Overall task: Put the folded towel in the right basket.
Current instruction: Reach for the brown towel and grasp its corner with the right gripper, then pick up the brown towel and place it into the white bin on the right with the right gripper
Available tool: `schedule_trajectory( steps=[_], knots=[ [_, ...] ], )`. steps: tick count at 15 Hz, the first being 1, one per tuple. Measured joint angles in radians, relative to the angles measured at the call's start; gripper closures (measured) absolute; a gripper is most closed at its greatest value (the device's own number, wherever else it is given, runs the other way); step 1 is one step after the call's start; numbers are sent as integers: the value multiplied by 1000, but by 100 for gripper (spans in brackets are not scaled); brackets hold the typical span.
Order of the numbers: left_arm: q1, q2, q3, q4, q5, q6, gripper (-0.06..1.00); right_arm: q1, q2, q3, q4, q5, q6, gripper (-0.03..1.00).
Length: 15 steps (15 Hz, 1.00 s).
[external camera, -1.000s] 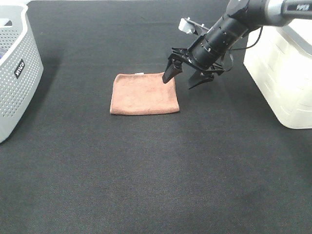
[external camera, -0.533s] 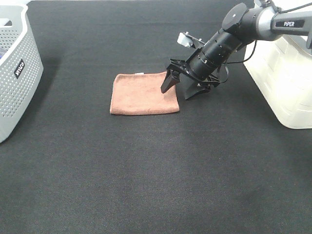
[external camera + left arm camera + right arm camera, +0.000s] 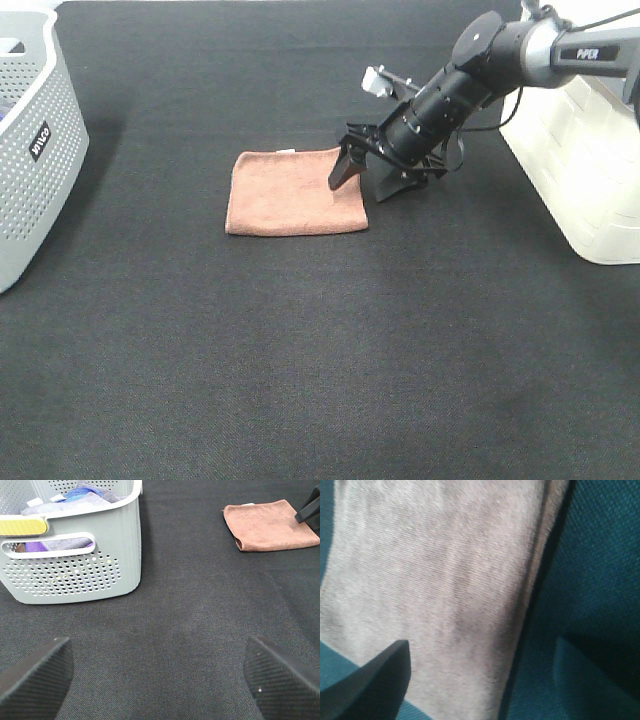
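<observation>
A grey basket (image 3: pixel 40 150) with laundry in it is seen at the far left of the black mat (image 3: pixel 300 380). The left gripper (image 3: pixel 157 680) is held near it, spread wide and empty, well apart from the work. At the centre the folded towel (image 3: pixel 295 192) is laid flat on the mat, not yet lifted and well apart from both baskets. Its right edge is straddled by the right gripper (image 3: pixel 358 190), angled down from the right. One finger (image 3: pixel 343 165) is placed over the cloth, and the other is set on or just above the bare mat beside the fold. The jaws are well parted, wide enough for the layered edge to be taken between them, and nothing is gripped. Whether the tips are touching cloth or mat cannot be told. The placement is judged to be a setup for a pinch at the edge nearest the goal, so that only a short carry is left. At the far right stands the white basket (image 3: pixel 585 170), where the towel is to be dropped.
</observation>
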Motion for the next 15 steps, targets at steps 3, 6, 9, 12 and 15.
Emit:
schedule_trajectory(
  steps=[3, 6, 9, 12, 15],
  knots=[
    [0, 0, 0, 0, 0, 0, 7, 0, 15, -9, 33, 0, -4, 26],
    [0, 0, 0, 0, 0, 0, 7, 19, 30, -9, 57, -1, -28, 52],
    [0, 0, 0, 0, 0, 0, 7, 36, 39, -9, 51, -3, -33, 80],
    [0, 0, 0, 0, 0, 0, 7, 36, 27, -9, 46, -3, -33, 95],
    [0, 0, 0, 0, 0, 0, 7, 36, -48, -9, 31, 15, -33, 95]
  ],
)
